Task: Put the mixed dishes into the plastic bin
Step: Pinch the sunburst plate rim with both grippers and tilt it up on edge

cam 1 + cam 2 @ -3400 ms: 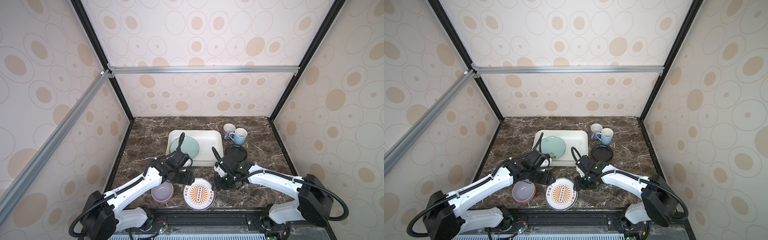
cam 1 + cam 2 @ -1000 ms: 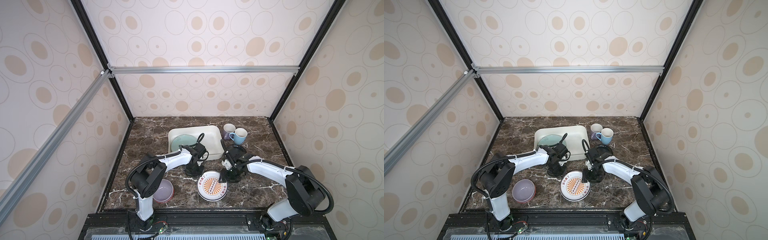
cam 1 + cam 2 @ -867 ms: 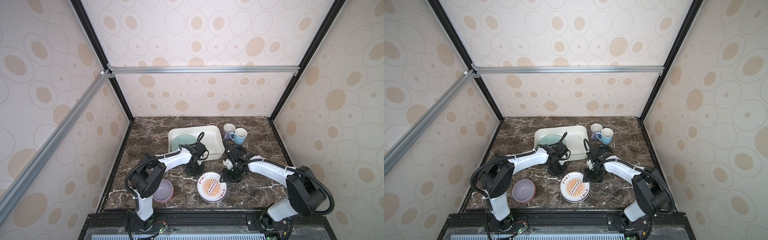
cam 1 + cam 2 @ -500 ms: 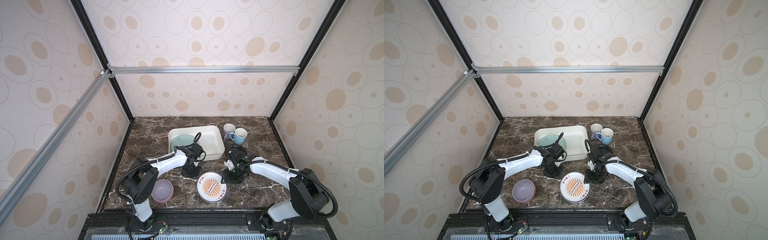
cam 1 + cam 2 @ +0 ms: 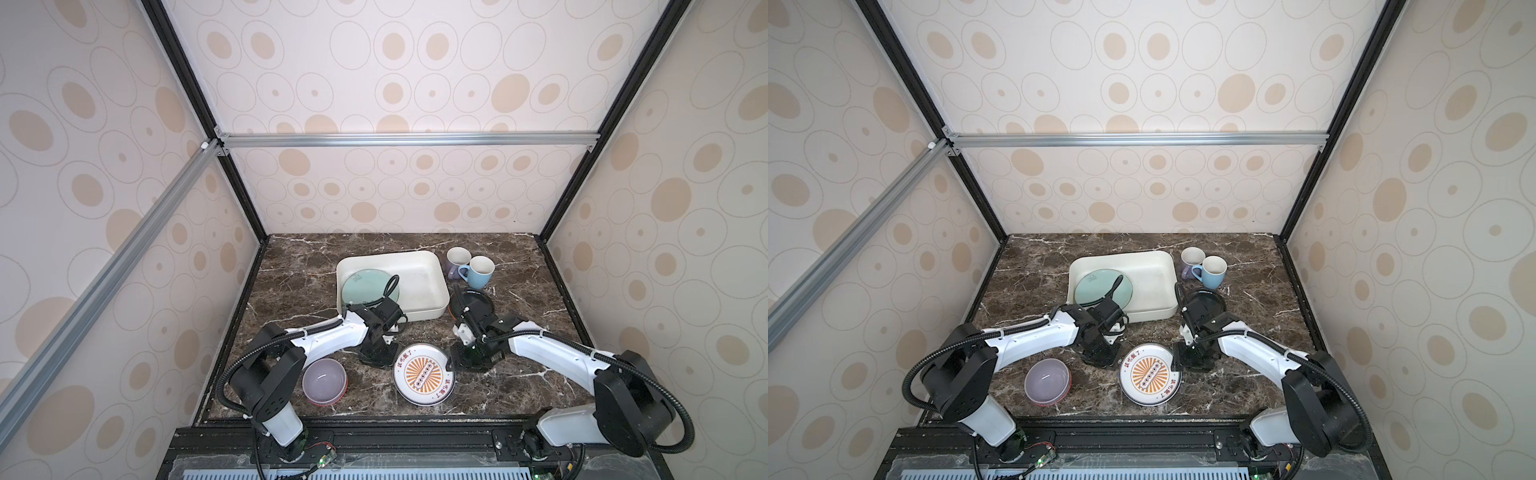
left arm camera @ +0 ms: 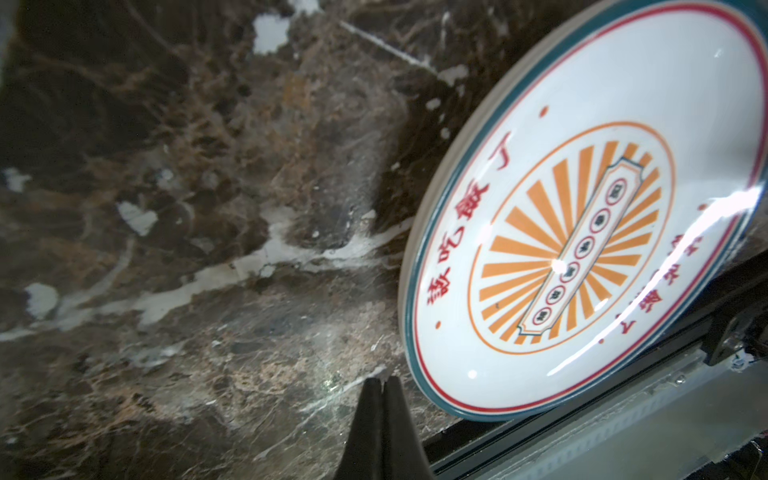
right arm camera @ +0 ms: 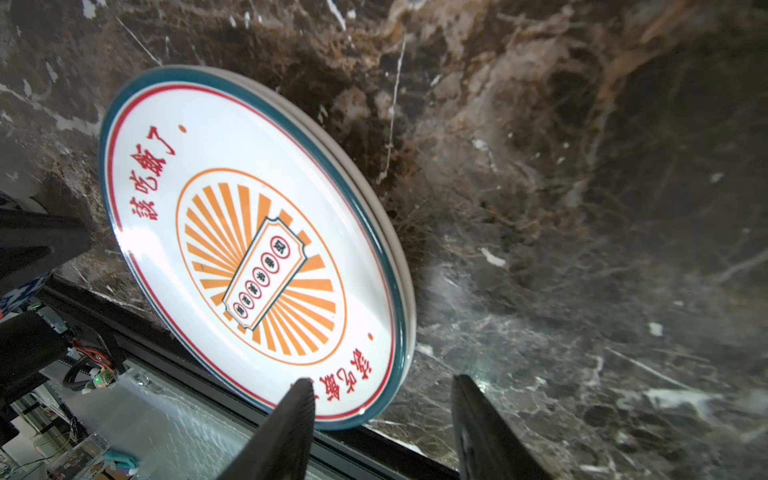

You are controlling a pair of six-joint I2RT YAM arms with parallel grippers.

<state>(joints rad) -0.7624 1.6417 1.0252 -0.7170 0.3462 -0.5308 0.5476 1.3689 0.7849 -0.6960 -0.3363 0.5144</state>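
Note:
The white plate with the orange sunburst [image 5: 424, 374] [image 5: 1150, 374] lies stacked on another plate near the front edge. My left gripper [image 5: 380, 359] [image 6: 381, 380] is shut and empty, its tips on the table just left of that plate [image 6: 582, 232]. My right gripper [image 5: 451, 365] [image 7: 382, 380] is open at the plate's right rim, one finger over the plate [image 7: 257, 249] and the other over bare marble. The off-white plastic bin [image 5: 390, 255] holds a mint-green plate [image 5: 365, 286]. A lavender bowl [image 5: 324, 381] sits front left.
A lavender mug [image 5: 456, 259] and a blue mug [image 5: 478, 272] stand right of the bin. A black plate [image 5: 471, 297] lies in front of them, partly under my right arm. The table's front edge and a black rail [image 6: 582, 419] run close in front of the sunburst plate.
Since the earliest frames the sunburst plate has shifted right and a little back. In the last second the left arm's elbow swung left; the right gripper edged along the plate's rim.

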